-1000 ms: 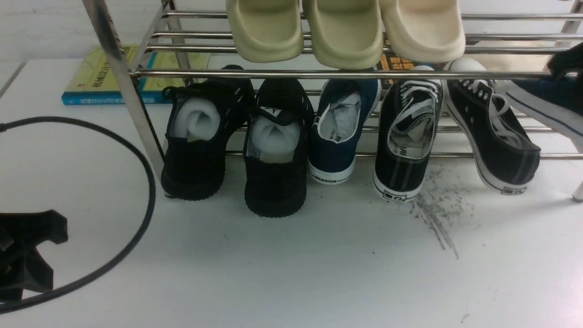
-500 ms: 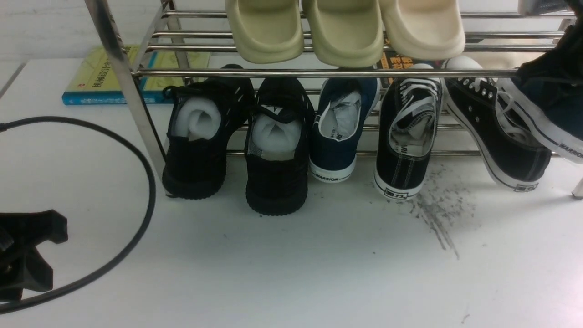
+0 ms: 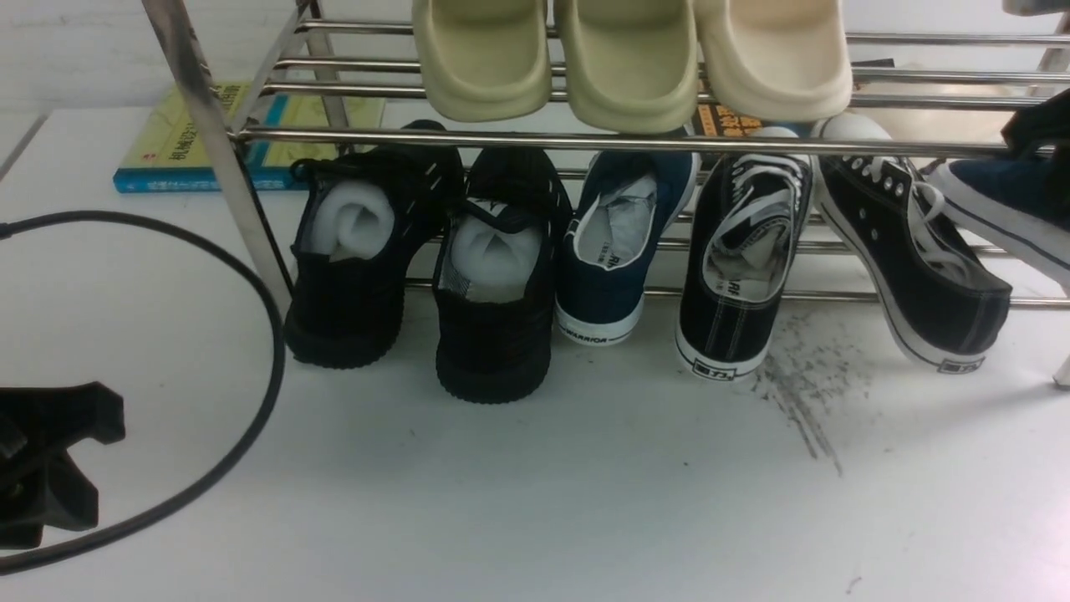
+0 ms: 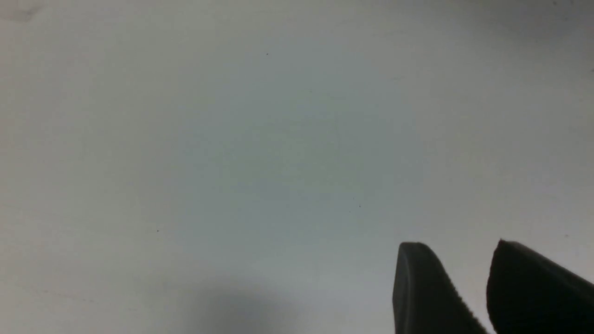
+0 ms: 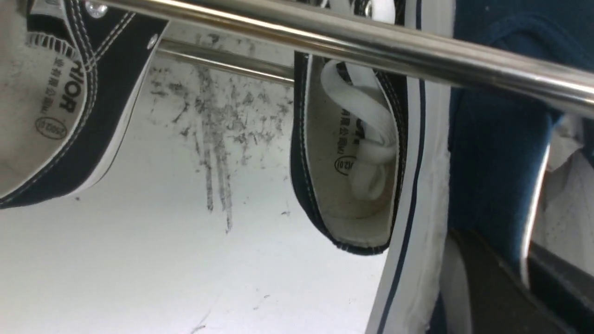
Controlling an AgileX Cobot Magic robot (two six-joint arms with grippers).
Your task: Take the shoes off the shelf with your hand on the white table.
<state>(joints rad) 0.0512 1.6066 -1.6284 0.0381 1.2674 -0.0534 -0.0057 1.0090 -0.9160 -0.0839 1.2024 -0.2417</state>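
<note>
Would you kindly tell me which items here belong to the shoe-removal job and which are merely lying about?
Job: racked navy shoe, held navy shoe, right claw gripping it, shelf, white table.
Lying about: black knit trainers, black laced sneakers, cream slippers, book, cable, left claw.

Left gripper [image 3: 38, 468] sits low, well out in front of the shelf [image 3: 585, 138] and off past its left end, with only its black body poking into the front view. On its wrist camera the two fingertips [image 4: 427, 292] stand apart with nothing between them. Over to the right gripper [image 3: 1036, 125]: it's up at the shelf's right end, level with the front rail of the upper tier, and its fingers [image 5: 487, 287] pinch the side wall of a navy shoe [image 3: 995, 209], jaws clamped on it
</note>
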